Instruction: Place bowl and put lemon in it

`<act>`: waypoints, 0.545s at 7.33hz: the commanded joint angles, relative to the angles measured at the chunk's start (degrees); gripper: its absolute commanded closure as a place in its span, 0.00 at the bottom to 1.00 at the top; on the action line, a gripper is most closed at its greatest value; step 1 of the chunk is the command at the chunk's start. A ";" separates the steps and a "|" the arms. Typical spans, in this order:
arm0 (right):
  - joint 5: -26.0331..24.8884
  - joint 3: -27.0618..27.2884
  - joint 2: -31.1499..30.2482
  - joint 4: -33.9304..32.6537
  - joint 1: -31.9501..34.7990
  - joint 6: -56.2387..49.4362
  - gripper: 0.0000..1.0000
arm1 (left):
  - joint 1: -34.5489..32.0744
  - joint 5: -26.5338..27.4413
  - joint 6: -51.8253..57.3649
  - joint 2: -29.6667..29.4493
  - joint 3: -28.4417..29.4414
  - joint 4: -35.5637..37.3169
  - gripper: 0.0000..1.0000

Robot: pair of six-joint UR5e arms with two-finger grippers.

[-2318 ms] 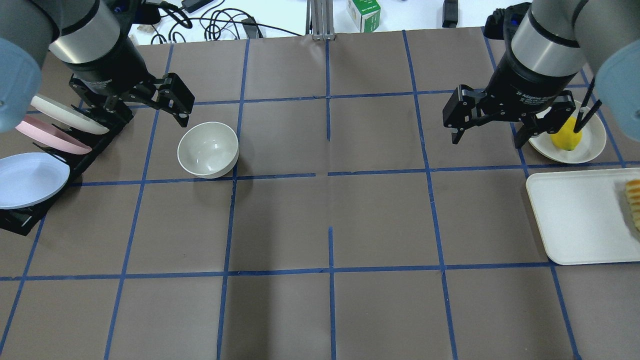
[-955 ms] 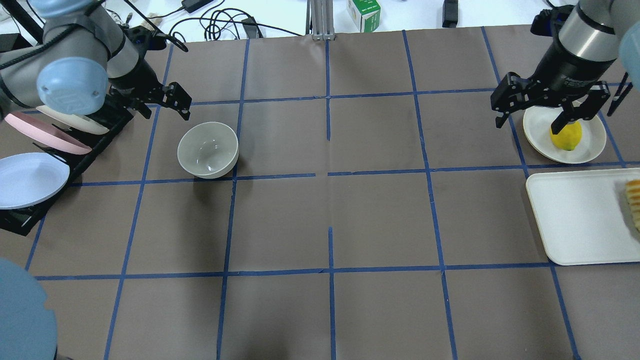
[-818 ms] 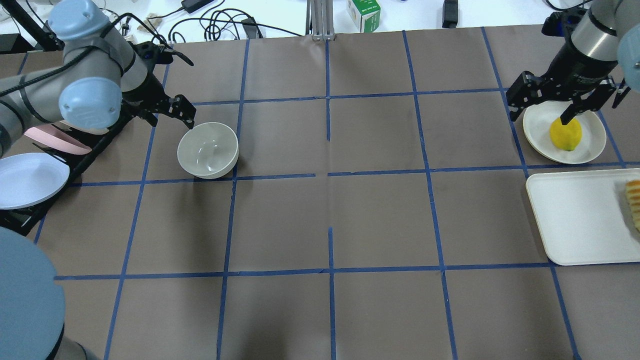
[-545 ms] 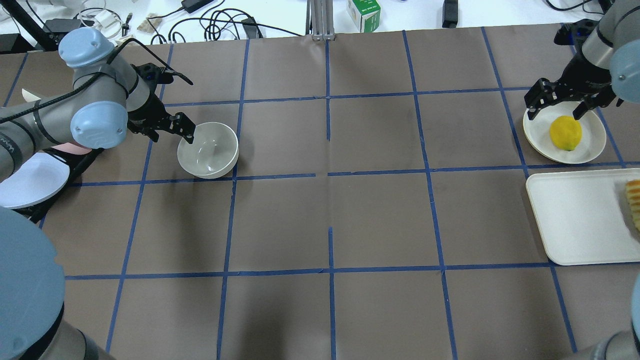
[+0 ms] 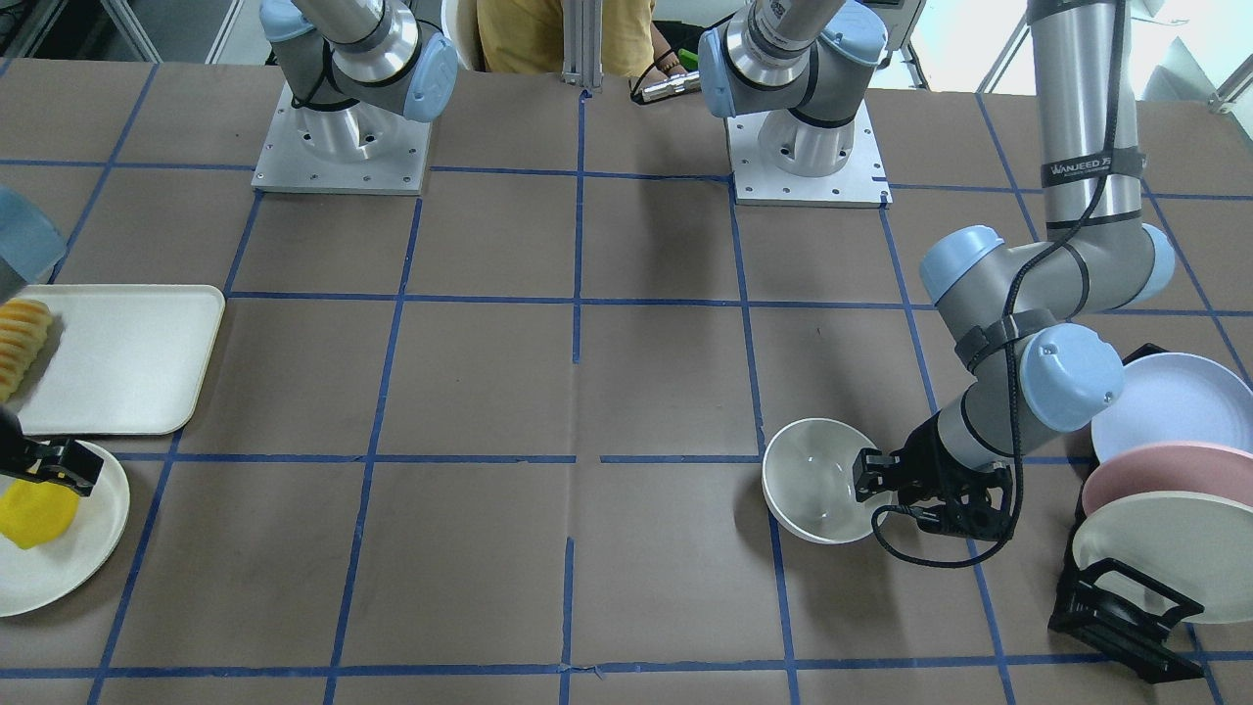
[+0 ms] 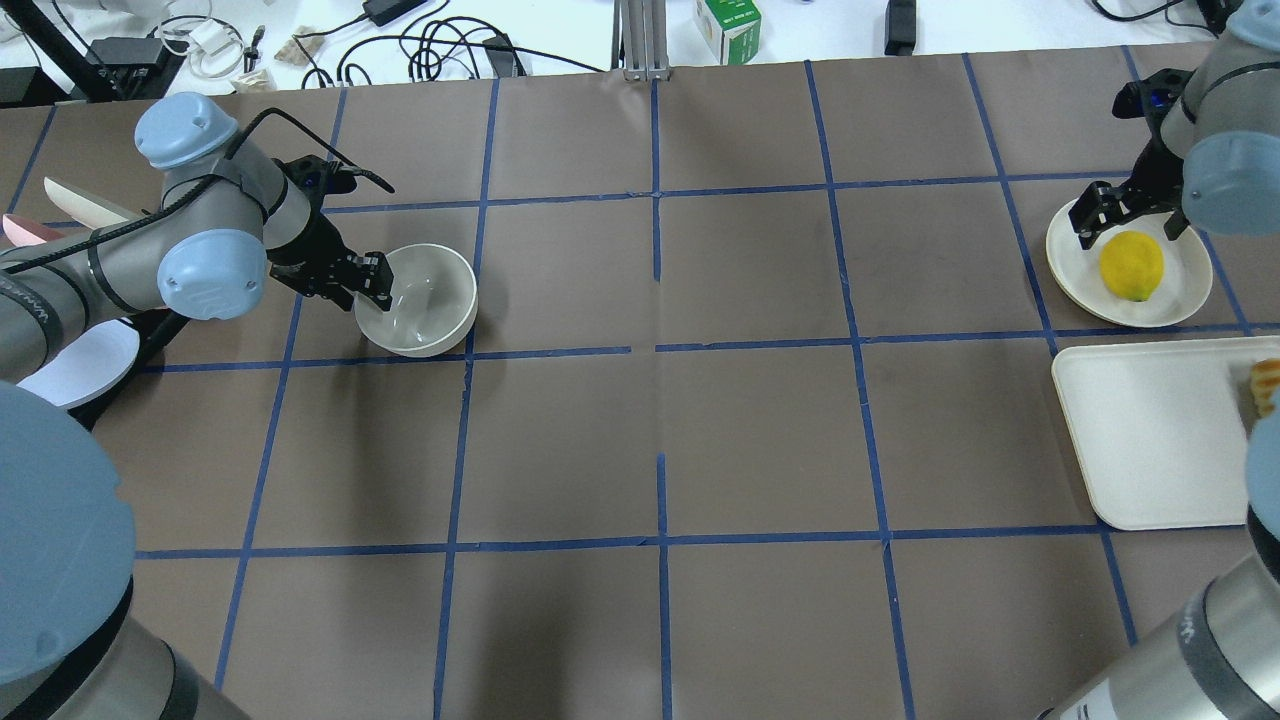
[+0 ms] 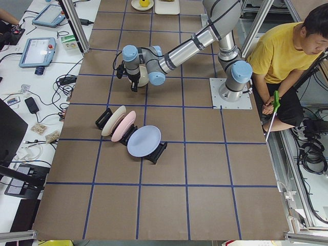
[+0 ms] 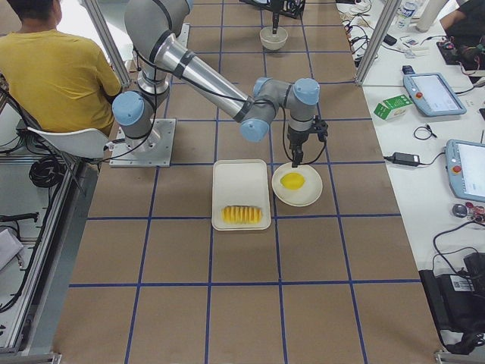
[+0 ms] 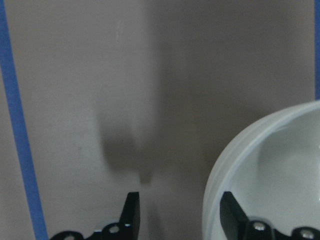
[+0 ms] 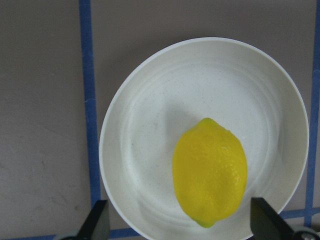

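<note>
The off-white bowl [image 6: 428, 300] stands upright on the table's left side, also seen in the front view [image 5: 812, 480]. My left gripper [image 6: 368, 292] is closing and low at the bowl's left rim. In the left wrist view the fingers [image 9: 131, 216] straddle the bowl [image 9: 270, 175] rim, one outside and one inside. The yellow lemon [image 6: 1131, 266] lies on a flat off-white plate [image 6: 1185, 290] at the far right. My right gripper [image 6: 1128, 220] is open just above and behind the lemon. The right wrist view shows the lemon [image 10: 210, 172] between its spread fingers [image 10: 97, 220].
A black rack with white, pink and pale blue plates [image 5: 1165, 460] stands just left of my left arm. A cream rectangular tray [image 6: 1150, 440] with a ridged yellow-brown piece of bread lies in front of the lemon's plate. Cables and a green box [image 6: 728, 25] lie beyond the table's far edge.
My left gripper has come down and moved right to the bowl's left rim. My right gripper has moved right and down over the lemon's plate. The left is now closing, the right stayed open; bowl and lemon have not moved.
</note>
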 commanded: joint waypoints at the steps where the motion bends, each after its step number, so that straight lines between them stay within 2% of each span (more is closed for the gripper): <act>1: -0.99 -0.06 2.25 -1.68 -0.46 -0.35 0.00 | 0.00 -0.81 -0.14 0.06 -0.37 -0.44 1.00; 4: -0.99 -0.33 4.80 -2.90 -2.65 -2.09 0.00 | -0.70 -0.55 -3.63 1.36 -0.20 -1.22 1.00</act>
